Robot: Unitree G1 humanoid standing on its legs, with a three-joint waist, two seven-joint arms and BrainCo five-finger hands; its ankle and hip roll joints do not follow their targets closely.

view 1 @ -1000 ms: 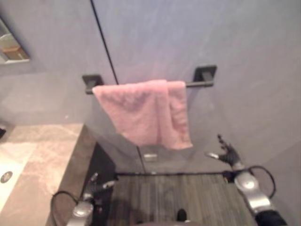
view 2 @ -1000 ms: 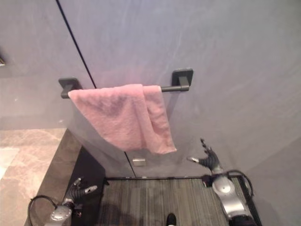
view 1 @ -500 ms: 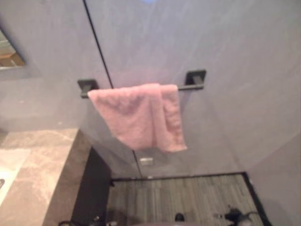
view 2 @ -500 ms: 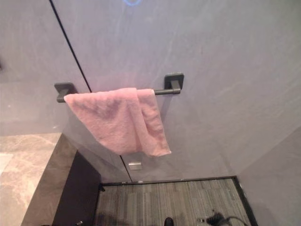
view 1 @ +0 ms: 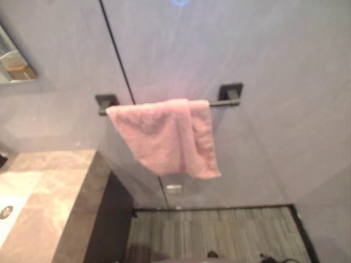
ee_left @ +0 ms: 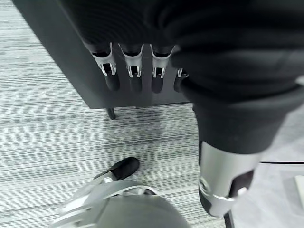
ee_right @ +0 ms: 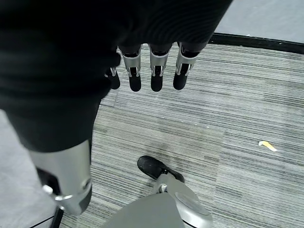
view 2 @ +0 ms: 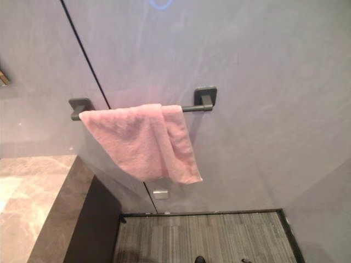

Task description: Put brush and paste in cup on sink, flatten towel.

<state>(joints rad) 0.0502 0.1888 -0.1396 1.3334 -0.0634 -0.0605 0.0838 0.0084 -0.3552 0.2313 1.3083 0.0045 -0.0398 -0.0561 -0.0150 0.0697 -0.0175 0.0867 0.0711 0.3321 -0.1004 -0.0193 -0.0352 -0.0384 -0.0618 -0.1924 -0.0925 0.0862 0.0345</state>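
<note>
1. We see the pink towel point(view 1: 167, 137) draped over a dark, straight bar point(view 2: 194, 108) fixed to a smooth grey wall point(view 1: 274, 82) by two square dark brackets. The cloth looks soft and fluffy.
2. The towel hangs bunched and uneven: a broad panel runs down at a slant, and a narrower folded strip overlaps it at the right, ending in the lowest corner.
3. A thin dark seam point(view 2: 85, 55) runs down the wall behind the bar.
4. At the left of the head views lies a mottled beige stone countertop point(view 1: 49, 197) with a dark side panel point(view 1: 109, 219). The left eye view shows a pale basin point(view 1: 8, 208) set into it, and the corner of a mirror point(view 1: 13, 60) on the wall.
5. Our left hand point(ee_left: 133, 66) hangs with its fingers straight and relaxed, holding nothing. Past the fingertips stands a flat dark panel point(ee_left: 61, 42), and below it striped grey carpet point(ee_left: 47, 137).
6. Our right hand point(ee_right: 152, 66) hangs the same way, fingers straight and empty. Beyond the fingertips lies the same ribbed carpet, with a small yellowish scrap point(ee_right: 267, 146) on it and a dark border strip point(ee_right: 256, 42) at its edge.
</note>
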